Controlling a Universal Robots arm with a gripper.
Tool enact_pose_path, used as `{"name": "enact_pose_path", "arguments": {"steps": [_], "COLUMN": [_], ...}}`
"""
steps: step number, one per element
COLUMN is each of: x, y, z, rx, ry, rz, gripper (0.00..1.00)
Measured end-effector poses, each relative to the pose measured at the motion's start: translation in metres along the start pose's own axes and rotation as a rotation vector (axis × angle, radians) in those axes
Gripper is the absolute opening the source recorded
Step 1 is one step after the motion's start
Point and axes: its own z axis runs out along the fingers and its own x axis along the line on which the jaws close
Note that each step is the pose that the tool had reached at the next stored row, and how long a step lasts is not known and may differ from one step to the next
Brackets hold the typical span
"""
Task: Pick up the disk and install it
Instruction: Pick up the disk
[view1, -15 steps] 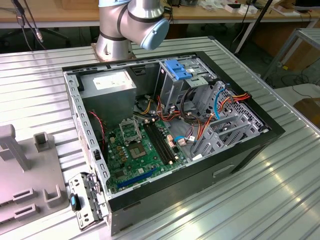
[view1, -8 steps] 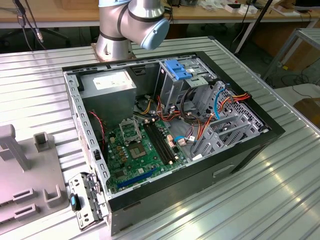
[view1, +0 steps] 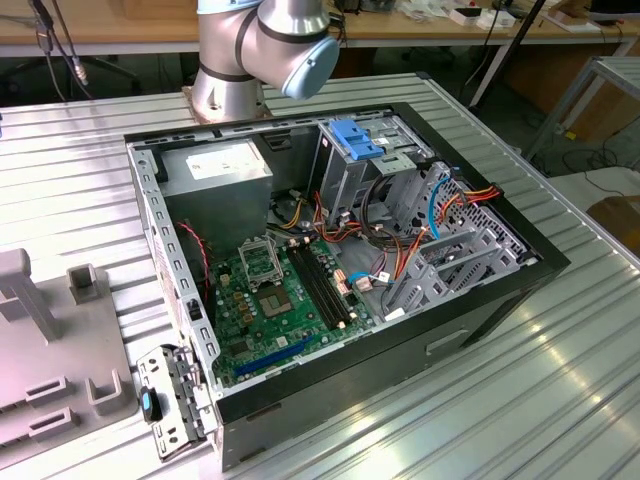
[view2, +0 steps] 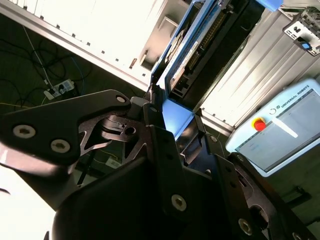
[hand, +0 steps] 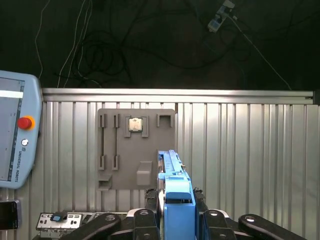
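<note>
One disk (hand: 171, 167), and it's in the gripper (hand: 176, 196): the two black fingers (hand: 151, 196) are clamped on its flat sides, one blue rail facing the first wrist view. It's seen edge-on there, so the label can't be made out. The disk hangs clear of the ribbed table (hand: 250, 160), with one grey fixture plate (hand: 150, 130) behind it. One small square chip (hand: 136, 125) sits in that plate. One teach pendant (hand: 15, 135) lies beside it, cut off by the frame edge, red button showing.

In the second wrist view the disk (view2: 192, 50) runs away from the linkage. Much of its near end is hidden by the black fingers.

In the exterior view there is one open case (view1: 480, 300) on the table, with one power supply (view1: 215, 165) and one blue bracket (view1: 355, 138) on the drive cage. One loose metal bracket (view1: 165, 405) lies by the case's near corner. The arm (view1: 265, 50) is cut off by the frame's upper edge
</note>
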Motion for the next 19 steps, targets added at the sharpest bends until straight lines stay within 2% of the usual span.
{"name": "enact_pose_path", "arguments": {"steps": [3, 13, 19], "x": [0.0, 0.0001, 0.0001], "y": [-0.0045, -0.0136, -0.0229], "z": [0.0, 0.0, 0.0], "rx": [0.0, -0.0001, 0.0], "ry": [0.0, 0.0, 0.0], "rz": [0.0, 0.0, 0.0], "gripper": [0.37, 0.37, 0.37]}}
